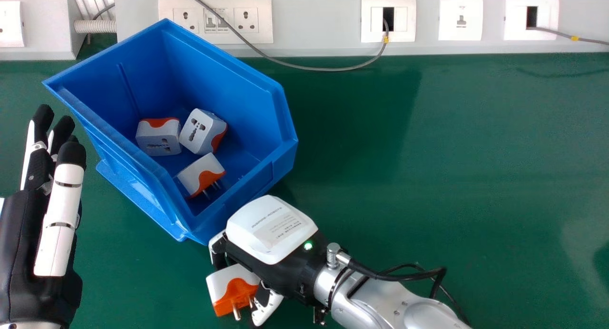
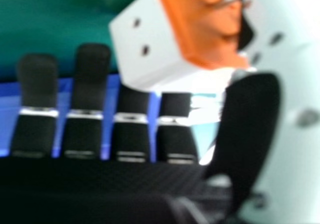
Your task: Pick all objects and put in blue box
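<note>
In the head view, three boxy white-and-orange plastic plug adapters (image 1: 158,137) (image 1: 203,131) (image 1: 202,174) lie in an open, slant-walled blue plastic box (image 1: 238,95) on the smooth green tabletop (image 1: 404,153). The right hand (image 1: 273,231), a glossy white shell over black, is beside the box's near corner, with a fourth adapter (image 1: 233,288), white with an orange pin face, gripped between thumb and fingers outside the box. The left hand (image 1: 59,214) lies at the view's left, its fingers extended and holding nothing. I judge the step to be carrying this adapter in: the next move calls for lifting it over the rim, then loosening the grip above the floor. In the right hand view, matte black fingers (image 2: 90,84) and a rounded thumb (image 2: 250,129) close narrowly on its hard, flat-sided body; metal pins project from the orange face, and could catch the rim.
</note>
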Controlling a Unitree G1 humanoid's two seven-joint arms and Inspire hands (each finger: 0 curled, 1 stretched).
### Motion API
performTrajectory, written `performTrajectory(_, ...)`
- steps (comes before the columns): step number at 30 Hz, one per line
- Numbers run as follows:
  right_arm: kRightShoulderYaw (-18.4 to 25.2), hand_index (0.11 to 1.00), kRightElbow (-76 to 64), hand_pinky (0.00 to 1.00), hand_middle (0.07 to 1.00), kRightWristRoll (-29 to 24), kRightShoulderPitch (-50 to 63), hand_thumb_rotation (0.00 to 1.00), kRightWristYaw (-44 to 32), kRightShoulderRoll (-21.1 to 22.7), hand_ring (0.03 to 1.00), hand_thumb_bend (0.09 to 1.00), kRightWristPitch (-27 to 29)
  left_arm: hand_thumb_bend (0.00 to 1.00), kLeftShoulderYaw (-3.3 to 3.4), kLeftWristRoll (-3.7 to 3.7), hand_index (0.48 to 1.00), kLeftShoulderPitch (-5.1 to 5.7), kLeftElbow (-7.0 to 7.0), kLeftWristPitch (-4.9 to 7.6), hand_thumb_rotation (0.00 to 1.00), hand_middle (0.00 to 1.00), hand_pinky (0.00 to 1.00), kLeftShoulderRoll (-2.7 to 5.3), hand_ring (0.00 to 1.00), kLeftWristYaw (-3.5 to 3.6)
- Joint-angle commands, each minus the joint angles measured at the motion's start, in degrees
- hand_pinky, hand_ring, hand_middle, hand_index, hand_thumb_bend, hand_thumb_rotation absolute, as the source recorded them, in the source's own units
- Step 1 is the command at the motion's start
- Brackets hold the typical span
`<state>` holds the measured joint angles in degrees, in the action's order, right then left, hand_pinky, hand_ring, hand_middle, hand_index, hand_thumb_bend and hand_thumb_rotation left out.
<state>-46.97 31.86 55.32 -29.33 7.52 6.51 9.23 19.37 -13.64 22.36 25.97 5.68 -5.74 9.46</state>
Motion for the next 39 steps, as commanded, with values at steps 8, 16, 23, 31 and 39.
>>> performTrajectory(8,-1.09,0.525,-0.13,0.34,0.515,2.02,0.14,0.01,-1.32,0.49,0.415,0.501,-1.53,0.48,0.06,-0.36,1.0,-0.12,1.07,0.74,0.82,0.99,1.0,0.02,1.0,-0.53)
performTrajectory(16,-1.04,0.531,-3.04,0.34,0.512,2.3,0.48,0.0,-2.61,1.68,0.409,0.497,-1.55,0.48,-0.36,-0.28,1.0,0.25,1.61,0.66,0.82,0.99,1.0,0.26,1.0,-0.92)
performTrajectory(23,-0.18,0.535,-8.14,0.35,0.501,1.82,1.33,0.0,-4.73,3.54,0.396,0.495,-0.85,0.48,-0.45,-0.35,1.0,0.35,1.81,0.54,0.82,0.99,1.0,0.16,1.0,-1.24)
performTrajectory(31,2.69,0.518,-18.17,0.24,0.458,0.03,5.29,0.0,-8.86,7.49,0.29,0.509,-0.93,0.47,-0.2,-0.62,1.0,-0.07,1.46,0.22,0.82,0.99,1.0,-0.08,1.0,-1.26)
performTrajectory(39,7.08,0.53,-27.65,0.27,0.494,-2.53,9.76,0.0,-12.79,10.31,0.358,0.509,-0.38,0.47,0.18,-1.23,1.0,-0.43,1.97,-0.98,0.82,0.99,1.0,-0.48,1.0,-1.08)
